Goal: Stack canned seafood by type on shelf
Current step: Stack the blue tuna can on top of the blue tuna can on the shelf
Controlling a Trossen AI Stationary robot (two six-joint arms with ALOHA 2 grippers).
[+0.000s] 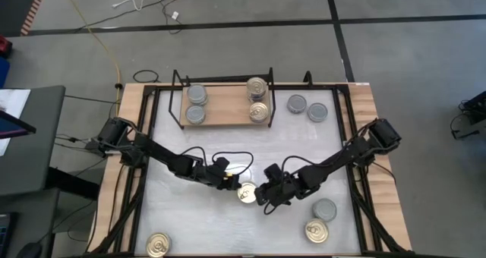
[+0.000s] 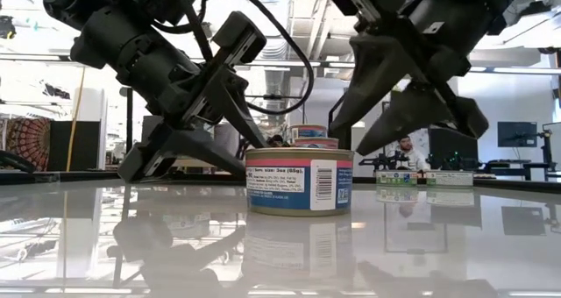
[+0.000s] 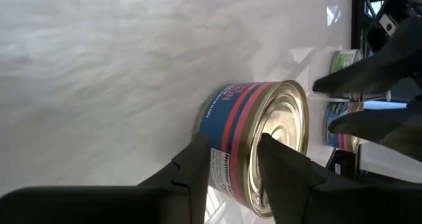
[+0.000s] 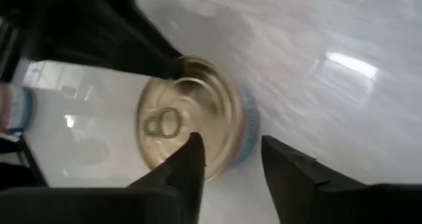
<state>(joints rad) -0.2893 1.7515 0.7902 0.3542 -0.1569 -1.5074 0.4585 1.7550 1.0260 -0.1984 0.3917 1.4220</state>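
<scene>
both arms meet at lower centre of the high view over one gold-topped can (image 1: 247, 192), which stands upright on the white worktop (image 1: 190, 228). left gripper (image 1: 228, 182) sits at the can's left side; in its wrist view the fingers straddle the rim, partly parted, close to the wall, but firm contact cannot be told. right gripper (image 1: 266, 196) is at the can's right; in the low view its fingers hang apart above the lid, holding nothing. the shelf (image 1: 224, 114) lies at upper centre, carrying grey-topped cans (image 1: 197, 104) on its left and gold-topped cans (image 1: 258, 99) on its right. loose cans remain at upper right, lower right and lower left of the worktop. risks, as judged: the two grippers crowd the same can and could collide; a shallow hold on the rim could let the can slip or tip when lifted; a skewed placement could topple the gold stack.
</scene>
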